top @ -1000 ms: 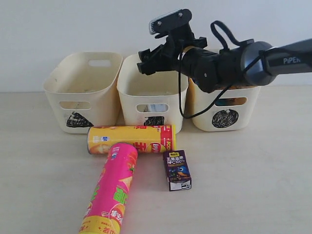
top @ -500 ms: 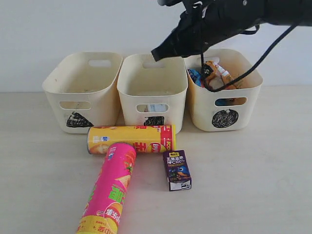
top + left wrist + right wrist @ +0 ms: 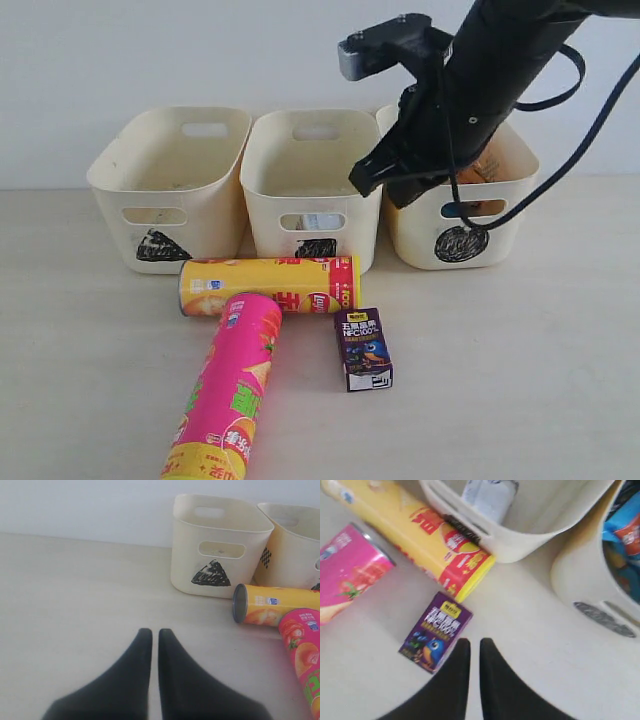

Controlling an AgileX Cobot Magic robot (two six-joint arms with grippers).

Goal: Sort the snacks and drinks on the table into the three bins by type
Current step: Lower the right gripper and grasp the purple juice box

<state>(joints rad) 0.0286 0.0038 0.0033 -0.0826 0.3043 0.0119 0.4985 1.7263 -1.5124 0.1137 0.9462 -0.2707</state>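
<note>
Right wrist view showed a blue bag (image 3: 625,530) in the circle bin (image 3: 585,575) and a carton (image 3: 487,495) in the square bin (image 3: 530,535) by the table's (image 3: 545,645) far edge. The yellow tube (image 3: 410,535), pink tube (image 3: 350,570) and juice box (image 3: 436,631) lay unsorted. The right pincer (image 3: 470,652) and left pincer (image 3: 150,640) were pressed together, empty.

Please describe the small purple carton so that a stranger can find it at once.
Find the three cream bins along the wall. Before the middle bin lies a yellow tube; near its red end sits the purple carton. It is the only small dark box, far shorter than it and the pink tube.
</note>
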